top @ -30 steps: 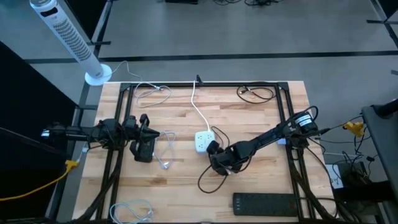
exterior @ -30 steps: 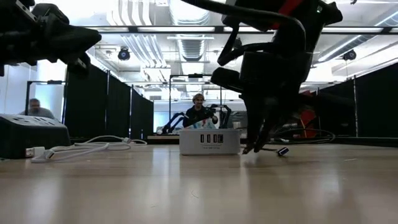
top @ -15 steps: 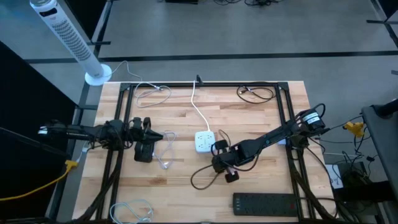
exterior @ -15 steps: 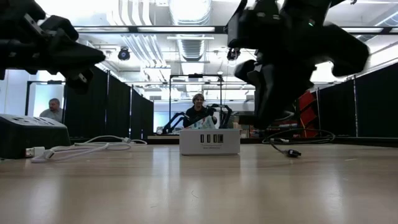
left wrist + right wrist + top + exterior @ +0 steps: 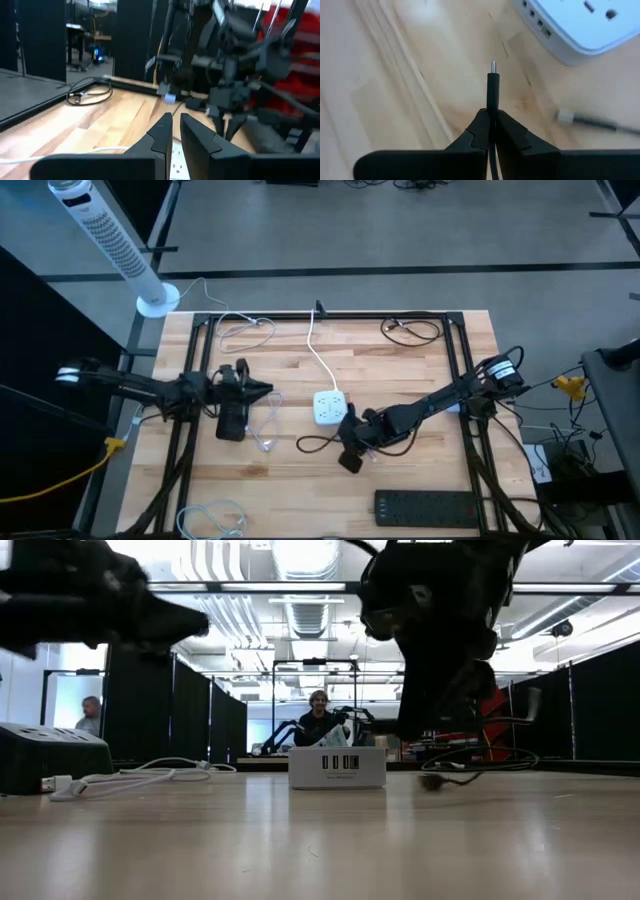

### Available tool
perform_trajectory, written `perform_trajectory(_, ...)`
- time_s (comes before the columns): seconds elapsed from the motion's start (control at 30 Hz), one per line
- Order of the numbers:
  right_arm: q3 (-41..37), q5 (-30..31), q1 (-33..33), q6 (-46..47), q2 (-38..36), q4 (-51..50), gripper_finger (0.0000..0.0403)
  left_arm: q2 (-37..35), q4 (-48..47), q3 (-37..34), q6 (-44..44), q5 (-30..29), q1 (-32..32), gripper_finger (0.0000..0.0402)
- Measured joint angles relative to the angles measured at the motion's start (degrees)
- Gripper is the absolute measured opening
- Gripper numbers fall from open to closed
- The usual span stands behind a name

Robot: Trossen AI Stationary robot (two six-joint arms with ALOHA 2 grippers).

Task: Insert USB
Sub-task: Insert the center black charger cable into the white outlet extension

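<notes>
- The right gripper pinches a black USB plug between its two dark fingers; the plug stands straight out past the fingertips, its small metal tip foremost.
- The fingers press on the plug's rear end; its black cable runs back between them and loops over the wooden table.
- The plug's tip is clear of the white charging block, which lies ahead and to one side, its row of small ports facing the table's near side.
- From above, the right gripper sits just beside and nearer than the white charging block, not touching it.
- The left gripper hovers over the table's left side, fingers close together with only a narrow gap, holding nothing.
- A second loose connector lies on the wood near the block.
</notes>
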Motion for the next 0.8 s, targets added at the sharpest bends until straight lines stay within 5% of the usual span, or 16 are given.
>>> perform_trajectory(0.43, 0.5, -0.3, -3.2, 17.6, 5.6, 2.8, 0.0003, 41.3, -26.4, 36.7, 19.4, -2.3, 2.5, 0.0025)
perform_trajectory(0.8, 1.2, 4.2, -3.0, 27.7, 5.6, 4.0, 0.0003, 54.6, -30.2, 43.4, 30.3, -2.6, 4.0, 0.0025)
